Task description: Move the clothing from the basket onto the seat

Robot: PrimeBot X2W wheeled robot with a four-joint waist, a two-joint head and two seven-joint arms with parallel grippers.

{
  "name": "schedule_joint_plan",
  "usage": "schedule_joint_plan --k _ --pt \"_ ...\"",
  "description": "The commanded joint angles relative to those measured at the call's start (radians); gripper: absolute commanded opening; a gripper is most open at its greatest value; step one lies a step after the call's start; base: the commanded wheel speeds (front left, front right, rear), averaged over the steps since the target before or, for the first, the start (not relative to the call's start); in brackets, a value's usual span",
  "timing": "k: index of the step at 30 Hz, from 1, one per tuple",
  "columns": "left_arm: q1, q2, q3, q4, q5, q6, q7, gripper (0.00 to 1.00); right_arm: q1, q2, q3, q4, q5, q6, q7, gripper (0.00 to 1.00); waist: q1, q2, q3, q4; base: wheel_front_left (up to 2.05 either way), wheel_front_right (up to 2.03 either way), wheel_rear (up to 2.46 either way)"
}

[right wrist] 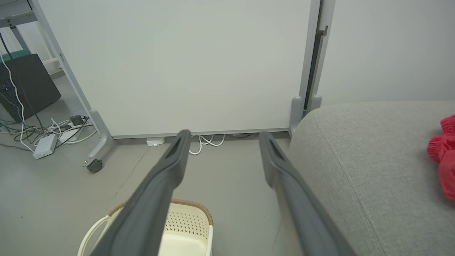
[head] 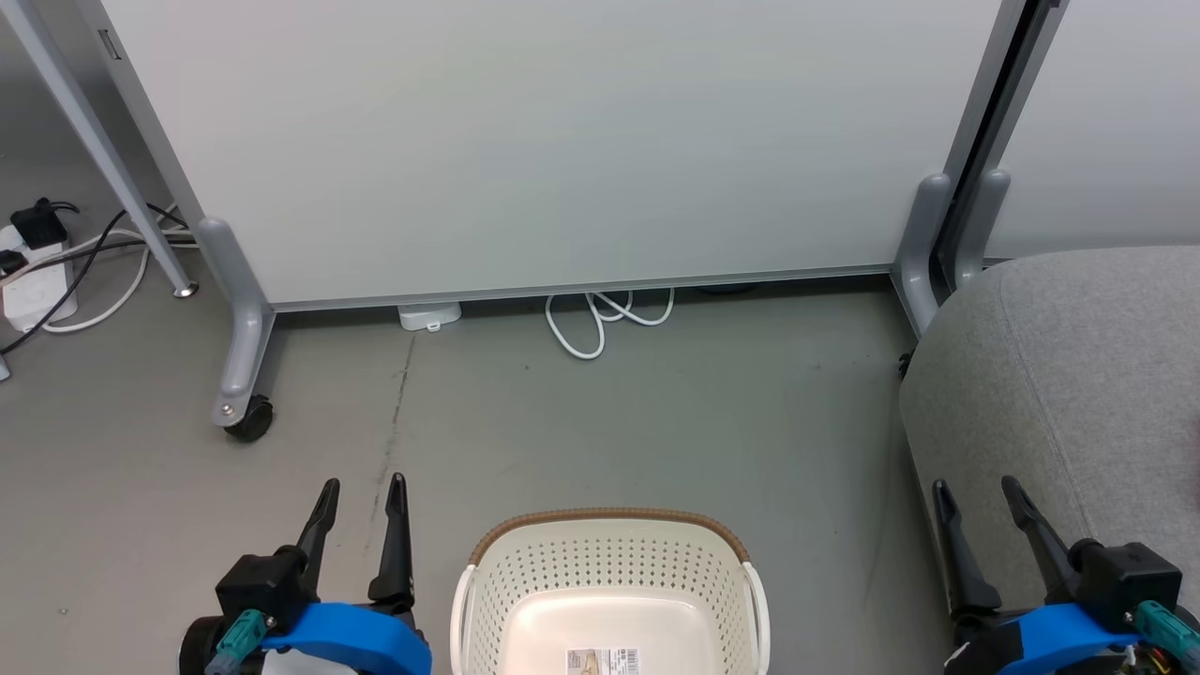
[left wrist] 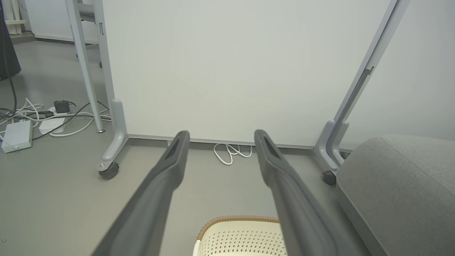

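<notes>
1. Clothing (right wrist: 444, 160): red bundle lying on the seat (head: 1078, 375), at the far right edge of the right wrist view and cut off by the frame. Well apart from the basket.
2. White partition panel (head: 562, 141): upright on grey legs behind everything, with a caster wheel (head: 248, 419) at its left foot.
3. Grey floor (head: 656, 422): bare concrete look, with a faint crack line.
4. Seat: grey woven cushion with a rounded corner and a seam, to the right of the basket and not touching it.
5. Basket (head: 609, 516): cream, perforated, brown rim. Stands on the floor between the two grippers, cut off by the bottom edge. The visible inside shows a pale bottom and a label sticker (head: 605, 659).
6. Left gripper (head: 363, 483): fingers spread, nothing between them, just left of the basket.
7. Right gripper (head: 973, 484): fingers spread, holding nothing, by the seat's left edge.
8. White cable (head: 600, 323): looped under the panel.
</notes>
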Motion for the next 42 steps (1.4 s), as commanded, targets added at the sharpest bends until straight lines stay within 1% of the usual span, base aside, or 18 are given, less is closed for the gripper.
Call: schedule_joint_plan --k 1,10,11,16,21,22,42 --pt "-0.001 -0.001 -0.006 0.001 0.006 -0.001 -0.002 1.0 0.005 0.003 0.0 0.003 0.007 0.0 -0.008 1.0 0.0 -0.0001 -0.001 0.001 0.0 0.0 0.0" --pt "0.005 0.003 -0.01 0.002 0.009 -0.001 -0.002 1.0 0.008 0.003 0.01 0.017 0.031 0.0 -0.019 1.0 0.0 -0.0001 -0.003 0.005 0.0 0.0 0.0" --pt "0.001 0.001 -0.005 0.003 0.005 0.0 0.0 0.0 0.0 0.001 0.009 0.019 0.028 0.0 -0.016 0.0 0.0 -0.0001 -0.003 0.005 0.0 0.0 0.0" --pt "0.031 0.0 -0.002 0.038 -0.013 0.0 0.01 0.0 0.001 0.004 0.006 0.063 0.045 0.0 -0.011 0.0 0.0 -0.0001 -0.003 0.004 0.0 0.0 0.0" --pt "0.026 0.0 0.013 0.022 -0.107 0.0 0.037 0.0 -0.012 0.004 0.0 0.07 0.145 0.0 0.008 0.0 0.0 -0.0001 -0.002 0.0 0.0 0.0 0.0" --pt "0.026 0.0 0.013 0.022 -0.107 0.0 0.037 0.0 -0.012 0.004 0.0 0.07 0.145 0.0 0.008 0.0 0.0 -0.0001 -0.002 0.0 0.0 0.0 0.0" --pt "0.011 0.0 0.062 -0.034 -0.432 0.0 0.125 0.0 -0.046 0.003 -0.007 0.077 0.493 0.0 0.062 0.0 0.0 -0.0001 0.0 -0.015 0.0 0.0 0.0"
